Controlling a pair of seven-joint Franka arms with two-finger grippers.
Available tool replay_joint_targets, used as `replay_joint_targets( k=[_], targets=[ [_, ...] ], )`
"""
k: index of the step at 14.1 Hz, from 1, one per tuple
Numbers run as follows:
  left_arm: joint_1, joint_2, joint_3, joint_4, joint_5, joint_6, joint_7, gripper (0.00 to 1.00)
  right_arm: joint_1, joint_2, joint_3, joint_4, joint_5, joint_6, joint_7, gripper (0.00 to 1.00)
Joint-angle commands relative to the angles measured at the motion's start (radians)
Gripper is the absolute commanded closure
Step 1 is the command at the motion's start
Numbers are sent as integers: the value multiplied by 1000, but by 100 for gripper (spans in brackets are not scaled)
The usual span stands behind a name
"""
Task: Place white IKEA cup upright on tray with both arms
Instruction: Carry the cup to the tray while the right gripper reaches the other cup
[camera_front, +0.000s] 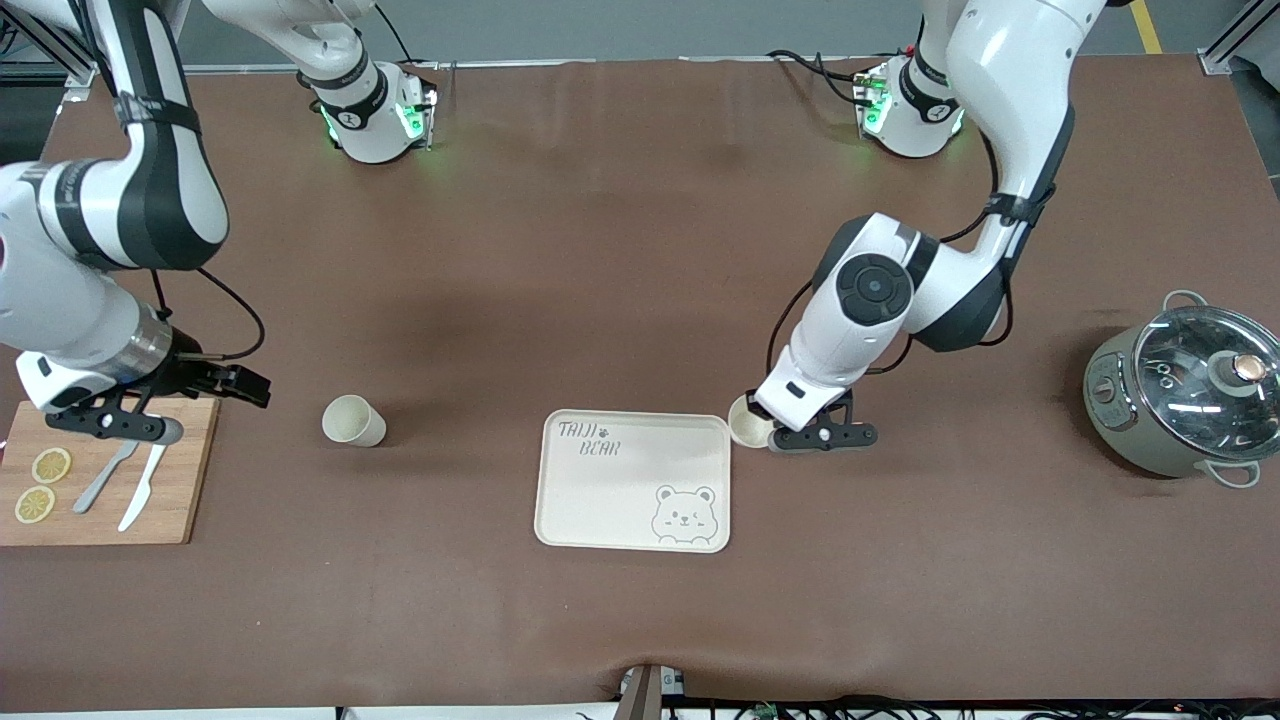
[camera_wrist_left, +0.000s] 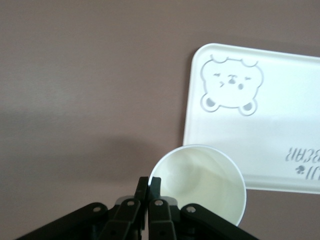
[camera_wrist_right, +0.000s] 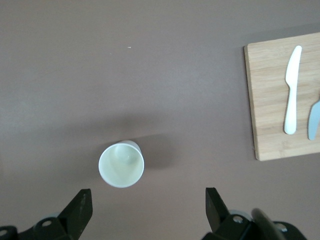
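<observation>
Brown bench (camera_front: 620, 250). Cream tray (camera_front: 610, 500) lies flat, nothing on it. Two white cups in view. One cup (camera_front: 742, 425) is held in the air near the tray's edge toward the left arm's end; left gripper (camera_wrist_left: 148, 192) has it well above the bench, jaws clenched on its rim, one finger inside the wall, one outside. Second cup (camera_front: 352, 420) stands upright on the bench toward the right arm's end, between tray and wooden cutting board (camera_front: 185, 480). Right gripper (camera_front: 150, 405) hangs over the board's edge, jaws spread wide, holding nothing. Board carries a white knife (camera_front: 140, 495), a grey knife (camera_front: 105, 478), two lemon slices (camera_front: 42, 485). Lidded pot (camera_front: 1185, 395) sits at the left arm's end.
</observation>
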Motion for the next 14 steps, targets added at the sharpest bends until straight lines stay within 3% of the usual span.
replay_joint_targets(
  k=[1,7,12,14],
  targets=[
    [-34,79,12,114,27,-32,-45,100,-6,48,4,5,-8,60,15,0],
    [-82,164,16,223,70,-29,-111,100,-5,140,2,-11,-8,186,13,0],
    [-221,239,157,303,68,-18,-174,100,-6,162,2,-111,-9,355,7,0],
    [-234,255,167,307,68,9,-185,100,-5,156,2,-145,-9,355,4,0]
  ],
)
